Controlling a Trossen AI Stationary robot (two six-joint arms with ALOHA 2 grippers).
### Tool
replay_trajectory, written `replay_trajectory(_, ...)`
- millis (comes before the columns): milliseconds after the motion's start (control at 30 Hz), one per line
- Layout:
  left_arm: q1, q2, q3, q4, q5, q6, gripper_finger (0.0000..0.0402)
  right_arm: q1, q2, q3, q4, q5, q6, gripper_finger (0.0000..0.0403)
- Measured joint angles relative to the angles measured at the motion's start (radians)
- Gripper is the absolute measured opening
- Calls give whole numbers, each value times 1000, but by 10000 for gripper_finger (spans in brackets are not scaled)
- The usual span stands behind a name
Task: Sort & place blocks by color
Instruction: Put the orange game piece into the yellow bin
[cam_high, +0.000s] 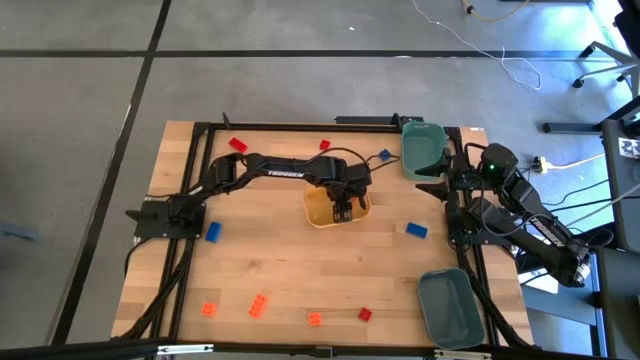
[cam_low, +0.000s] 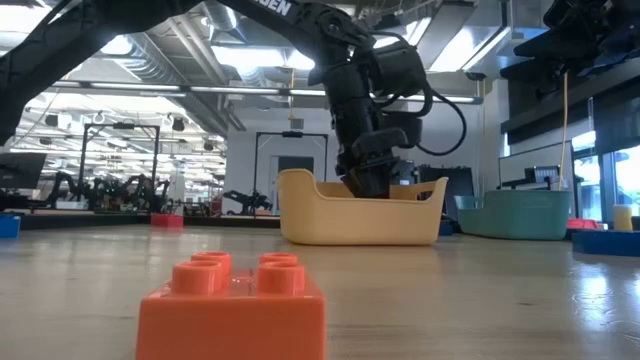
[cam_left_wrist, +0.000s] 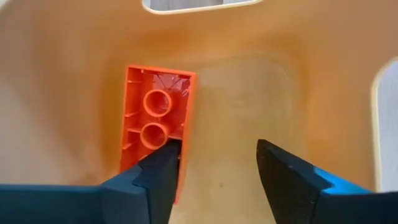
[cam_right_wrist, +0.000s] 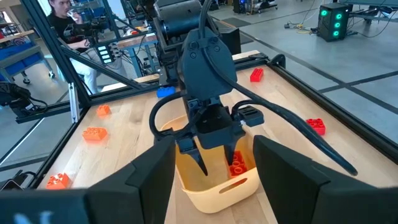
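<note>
A pale wooden table (cam_high: 300, 270) with plank grain, edged by a black frame, stands on grey concrete floor. At its middle sits the smooth yellow tray (cam_high: 322, 213); inside it the left gripper (cam_left_wrist: 217, 171) hangs with fingers spread, an orange studded brick (cam_left_wrist: 155, 124) lying loose beside one finger. Other blocks lie scattered around the tray. The right gripper (cam_right_wrist: 214, 168), fingers apart, waits beside the tray near a teal bin (cam_high: 423, 146).

The left arm (cam_high: 285, 172) reads "TROSSEN".
</note>
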Motion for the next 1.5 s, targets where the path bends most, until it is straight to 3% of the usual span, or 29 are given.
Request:
replay_trajectory(333, -16, -1, 8, -21, -7, -4, 222, 0, 0, 0, 0, 0, 0, 218)
replay_trajectory(467, -5, -1, 9, -38, 33, -18, 222, 0, 0, 0, 0, 0, 0, 218)
replay_trajectory(567, 17, -1, 9, -54, 168, -41, 220, 0, 0, 0, 1, 0, 0, 218)
replay_trajectory(1500, 24, -1, 8, -35, 124, 0, 219, 0, 0, 0, 17, 0, 0, 218)
